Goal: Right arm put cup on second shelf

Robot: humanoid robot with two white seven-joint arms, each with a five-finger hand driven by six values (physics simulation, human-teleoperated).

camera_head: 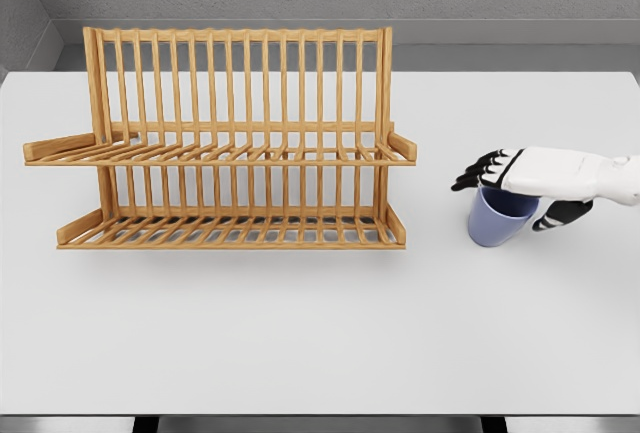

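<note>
The right hand [515, 188] lies over the blue cup [497, 217], fingers stretched out past its rim. The cup stands on the table [320, 333], well apart from the wooden rack [225, 143]; lifting and placing remain.

Rack [230, 143] on table [300, 333], left of centre; cup [497, 219] right of rack, apart; right hand [540, 175] over cup.

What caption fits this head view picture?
Right hand over the rim of a light blue cup on the white table, right of an empty two-tier wooden dish rack.
</note>
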